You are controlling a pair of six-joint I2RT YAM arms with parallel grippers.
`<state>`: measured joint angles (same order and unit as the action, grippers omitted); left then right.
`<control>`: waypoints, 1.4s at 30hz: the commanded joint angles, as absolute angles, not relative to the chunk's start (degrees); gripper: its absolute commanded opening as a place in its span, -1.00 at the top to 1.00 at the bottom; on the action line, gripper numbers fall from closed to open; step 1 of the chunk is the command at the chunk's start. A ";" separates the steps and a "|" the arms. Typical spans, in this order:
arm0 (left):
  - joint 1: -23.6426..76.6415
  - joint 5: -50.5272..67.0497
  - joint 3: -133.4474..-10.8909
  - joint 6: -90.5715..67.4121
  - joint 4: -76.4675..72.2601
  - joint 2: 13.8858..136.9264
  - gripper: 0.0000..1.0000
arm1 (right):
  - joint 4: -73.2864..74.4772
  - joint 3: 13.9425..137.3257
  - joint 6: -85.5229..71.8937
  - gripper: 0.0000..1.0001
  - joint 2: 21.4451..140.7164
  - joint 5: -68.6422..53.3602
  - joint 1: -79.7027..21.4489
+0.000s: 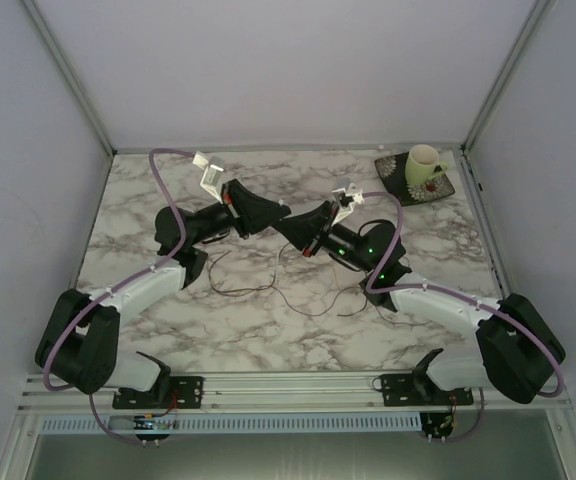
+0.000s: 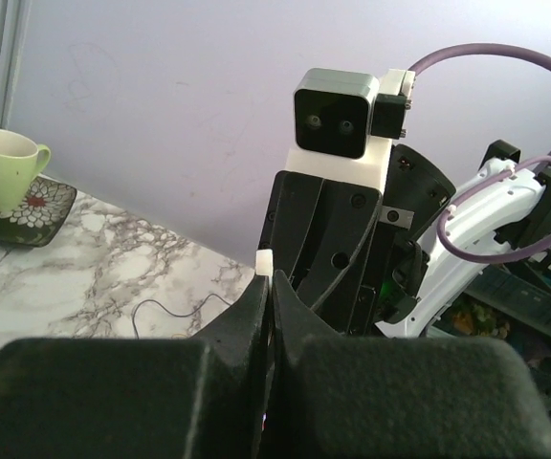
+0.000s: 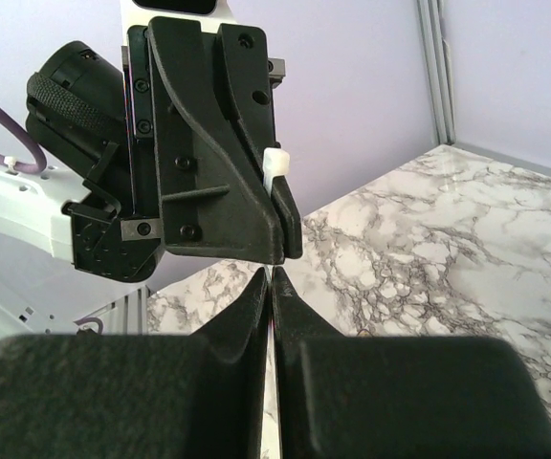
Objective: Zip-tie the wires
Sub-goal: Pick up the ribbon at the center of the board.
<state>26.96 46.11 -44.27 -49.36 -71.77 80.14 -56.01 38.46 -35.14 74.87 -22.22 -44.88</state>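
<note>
The marble table (image 1: pixel 268 190) lay below both grippers, and the left arm (image 1: pixel 138 285) and right arm (image 1: pixel 448 300) reached in over it from opposite sides until their tips met nose to nose above its middle. A green cup (image 1: pixel 424 165) on a dark saucer stood well apart, beyond and outboard of the right gripper.

The left gripper (image 2: pixel 266 287) was pressed closed, and a small white tab (image 3: pixel 275 167), probably part of the zip tie, was pinched at its fingertips and stuck up just clear of them. The right gripper (image 3: pixel 270 277) was closed as well, its tips just beneath the left gripper's. Whether it had anything thin between them could not be told.

The wires (image 1: pixel 248 291) lay loose on the table under and on the near side of the two tips. They spread roughly crosswise between the arms and neither gripper touched them. They looked about equally near to each arm. Judging by this, the tie was up in the air while the strands were ungathered below, so the next move called for going downward and toward the bases.
</note>
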 commanded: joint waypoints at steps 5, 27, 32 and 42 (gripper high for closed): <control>27.16 46.65 -44.45 -47.16 -73.65 79.88 1.00 | -57.12 38.72 -34.38 1.00 72.66 -19.78 -44.94; 20.45 49.10 -58.35 -38.45 -49.14 85.04 1.00 | -35.26 31.56 -8.97 -0.98 48.53 0.07 -43.95; 18.47 53.71 -63.99 -38.75 -48.54 91.19 1.00 | -32.58 29.06 -4.75 -0.99 43.19 5.04 -43.86; 13.48 57.11 -70.24 -35.22 -49.60 102.26 1.00 | -30.00 24.40 6.30 -0.98 35.85 5.16 -43.81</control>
